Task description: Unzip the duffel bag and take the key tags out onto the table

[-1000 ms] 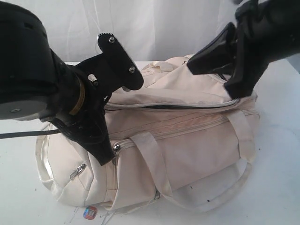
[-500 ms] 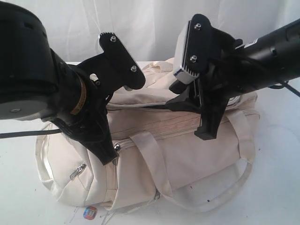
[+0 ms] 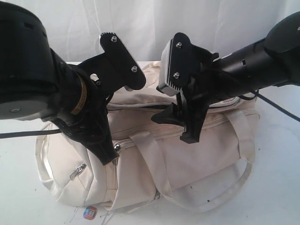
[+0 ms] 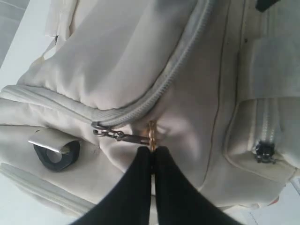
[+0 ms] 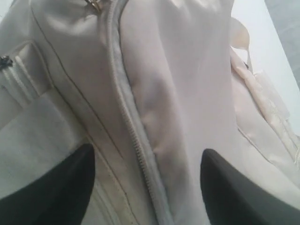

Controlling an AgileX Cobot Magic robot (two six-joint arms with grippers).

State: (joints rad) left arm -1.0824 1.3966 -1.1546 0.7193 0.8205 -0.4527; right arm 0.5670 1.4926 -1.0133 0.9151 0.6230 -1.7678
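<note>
Left gripper [image 4: 152, 150] pinches the zipper pull [image 4: 125, 137], anchoring the duffel bag [image 3: 187, 159]; right gripper [image 5: 147, 152] hangs spread wide over the zipper [image 5: 131, 126], seemingly to grip the fabric by it.

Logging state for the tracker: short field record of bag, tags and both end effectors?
bag: cream duffel, lying on table
left end effector: shut, pinching zip pull
right end effector: open, over top zip, holding nothing
key tags: not visible
</note>
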